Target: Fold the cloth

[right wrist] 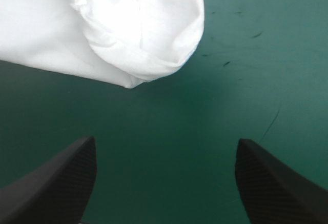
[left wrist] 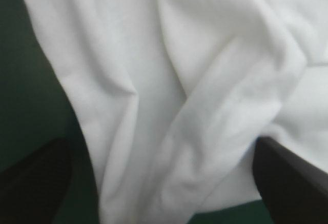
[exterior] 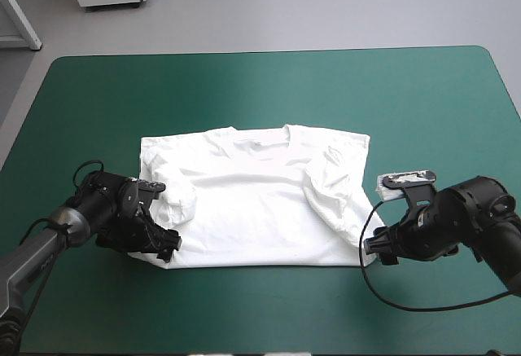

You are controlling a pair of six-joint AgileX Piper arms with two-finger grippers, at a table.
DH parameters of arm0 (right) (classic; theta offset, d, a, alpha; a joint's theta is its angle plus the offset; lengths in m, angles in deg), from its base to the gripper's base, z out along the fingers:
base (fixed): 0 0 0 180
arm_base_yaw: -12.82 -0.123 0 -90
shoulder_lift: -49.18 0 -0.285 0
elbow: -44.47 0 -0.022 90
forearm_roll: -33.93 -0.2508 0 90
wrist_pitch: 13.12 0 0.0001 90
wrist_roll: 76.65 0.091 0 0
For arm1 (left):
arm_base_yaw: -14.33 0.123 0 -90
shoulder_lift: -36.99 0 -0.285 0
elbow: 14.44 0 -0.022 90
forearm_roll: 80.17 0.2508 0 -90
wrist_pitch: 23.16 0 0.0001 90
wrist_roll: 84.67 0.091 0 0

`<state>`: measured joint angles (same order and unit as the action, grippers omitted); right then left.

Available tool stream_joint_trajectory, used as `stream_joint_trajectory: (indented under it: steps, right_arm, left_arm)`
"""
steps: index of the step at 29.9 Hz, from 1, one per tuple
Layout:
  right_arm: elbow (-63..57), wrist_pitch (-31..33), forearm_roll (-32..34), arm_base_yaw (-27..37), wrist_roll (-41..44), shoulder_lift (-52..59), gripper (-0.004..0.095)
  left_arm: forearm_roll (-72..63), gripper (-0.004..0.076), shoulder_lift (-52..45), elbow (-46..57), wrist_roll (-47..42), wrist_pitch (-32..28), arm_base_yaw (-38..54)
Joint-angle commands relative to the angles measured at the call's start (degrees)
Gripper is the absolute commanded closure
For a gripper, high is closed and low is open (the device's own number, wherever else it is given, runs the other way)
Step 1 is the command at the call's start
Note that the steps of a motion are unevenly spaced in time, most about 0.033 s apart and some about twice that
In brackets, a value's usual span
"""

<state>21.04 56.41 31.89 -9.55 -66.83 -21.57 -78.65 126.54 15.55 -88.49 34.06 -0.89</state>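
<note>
- The left tool (exterior: 165,244), a pair of broad black fin-shaped fingers (left wrist: 36,183), stands wide open and grips nothing. The white short-sleeved fabric T-shirt (exterior: 252,201) fills the gap between the fingers, so the tool is poised over the near left hem corner.
- The right tool (exterior: 377,250) is also spread wide and empty (only bare cover lies between its fingers). The T-shirt's rounded near right corner lies just ahead of it, apart.
- The T-shirt lies spread flat at the middle of the bench, collar toward the far edge, both sleeves turned in onto the body.
- The bench's teal-green cover (exterior: 244,87) shows all around it.
- Step in hand, as I judge it: taking the two hem corners for the lengthwise fold.
- The next move calls for both tools to pinch their corners, then lift evenly and carry the hem toward the collar without disturbing the sleeves.
</note>
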Motion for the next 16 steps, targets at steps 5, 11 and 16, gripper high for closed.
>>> stream_joint_trajectory:
  steps: [5,11,16]
  right_arm:
    - [0.1,-5.4,-1.4,0.1,-2.0,-6.2,0.0227]
    - [0.1,-8.9,-3.0,0.1,-2.5,-13.8,0.0238]
    - [0.1,-11.5,-8.4,0.0,-4.8,-18.7,0.0239]
  left_arm:
    - [-6.2,0.0042,-0.3,-0.3,-0.4,-2.6,-0.1]
    - [-8.1,0.0380,-0.3,-0.2,-0.4,-1.5,-0.1]
    - [-7.8,0.0641,-0.3,2.1,0.1,-1.8,-0.1]
